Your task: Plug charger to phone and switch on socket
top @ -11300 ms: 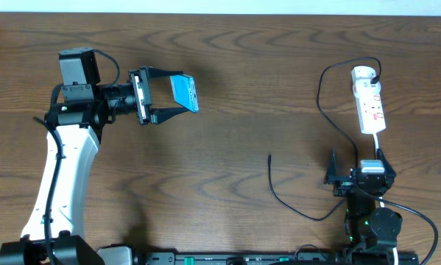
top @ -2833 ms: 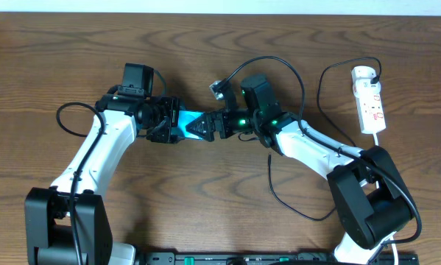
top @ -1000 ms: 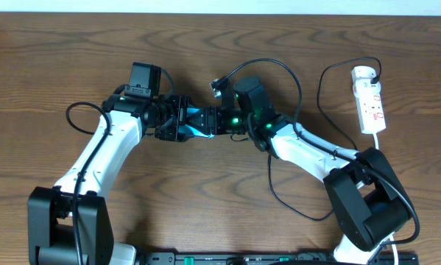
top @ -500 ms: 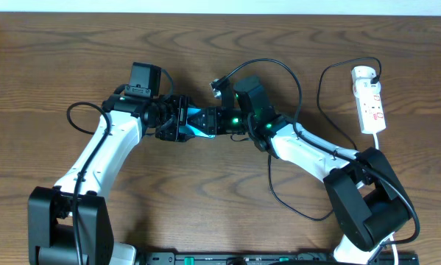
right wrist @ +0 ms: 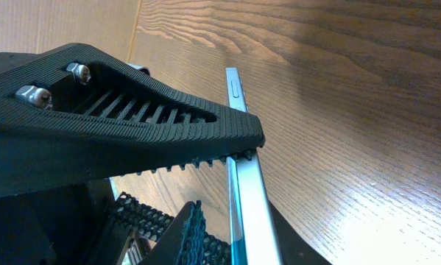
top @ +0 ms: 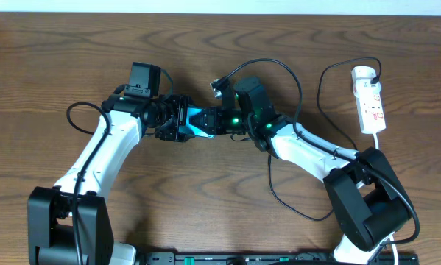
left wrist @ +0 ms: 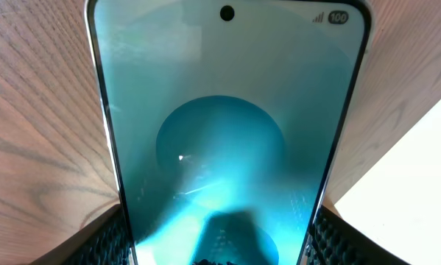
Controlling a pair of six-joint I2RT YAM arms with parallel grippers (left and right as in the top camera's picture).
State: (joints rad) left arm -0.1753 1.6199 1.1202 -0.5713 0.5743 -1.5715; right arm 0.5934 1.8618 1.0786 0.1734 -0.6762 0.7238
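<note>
The phone (top: 197,119) is held off the table at centre, its long edges clamped by my left gripper (top: 186,124). In the left wrist view its lit blue screen (left wrist: 220,125) fills the frame between the ribbed pads (left wrist: 106,243). My right gripper (top: 210,123) meets it from the right. Its jaws stand narrow on either face of the edge-on phone (right wrist: 244,177), and contact by both pads does not show. The charger (top: 277,196) lies loose on the table under my right forearm. The socket (top: 370,103) lies at the far right.
A thick black robot cable (top: 268,63) arches above my right wrist. The charger's thin lead loops from the socket's top end (top: 320,92) down the right side. In the right wrist view my left gripper's ribbed finger (right wrist: 132,136) crosses above the phone's edge.
My right gripper's jaws have narrowed around the phone over the last second. Both arms and the phone have stayed in place.
</note>
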